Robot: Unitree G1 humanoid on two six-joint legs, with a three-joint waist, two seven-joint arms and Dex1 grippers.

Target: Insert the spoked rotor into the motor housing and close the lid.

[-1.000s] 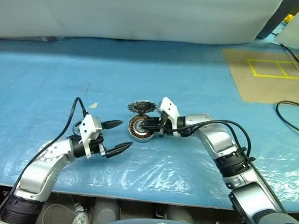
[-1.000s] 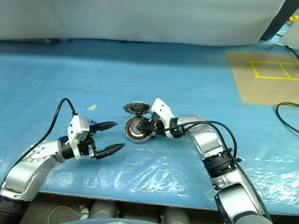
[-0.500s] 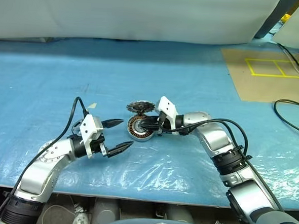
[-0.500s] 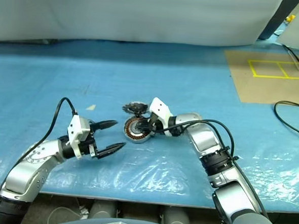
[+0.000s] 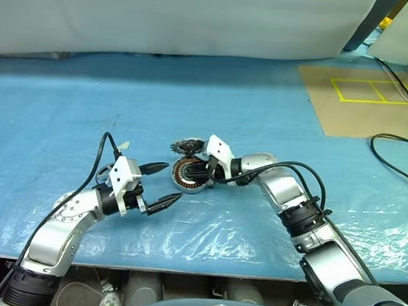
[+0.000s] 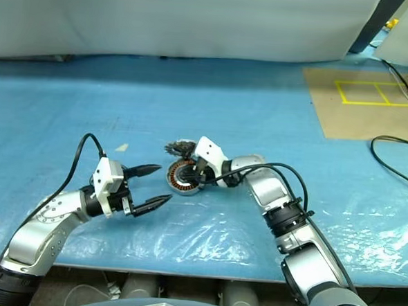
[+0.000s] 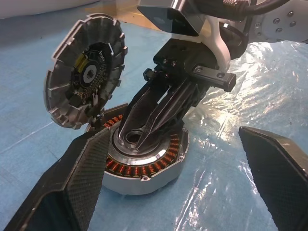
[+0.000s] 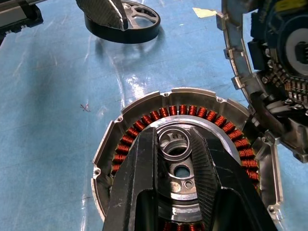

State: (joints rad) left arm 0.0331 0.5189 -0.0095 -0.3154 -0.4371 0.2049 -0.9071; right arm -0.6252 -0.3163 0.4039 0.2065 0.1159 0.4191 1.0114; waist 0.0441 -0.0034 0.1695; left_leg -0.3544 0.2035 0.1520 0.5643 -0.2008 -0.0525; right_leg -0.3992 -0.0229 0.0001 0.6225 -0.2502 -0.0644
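Note:
The motor housing (image 5: 188, 177), a grey puck with copper-orange windings around a silver hub, lies on the blue sheet mid-table. My right gripper (image 8: 174, 142) reaches in from the right, pointing down into it. Its fingers stand narrow, pinching the raised ring at the hub's centre. The lid, a toothed silvery-dark disc, stands on edge and leans against the housing's far side (image 5: 185, 147). My left gripper (image 5: 172, 182) hovers open just left of the housing, pointing at it with nothing between its fingers.
The spoked rotor, a dark ring with silver spokes (image 8: 122, 21), lies on the sheet beside a left finger. A brown board with yellow tape squares (image 5: 359, 100) and a black cable (image 5: 398, 154) sit at the right. A paper scrap (image 5: 125, 145) lies left of the parts.

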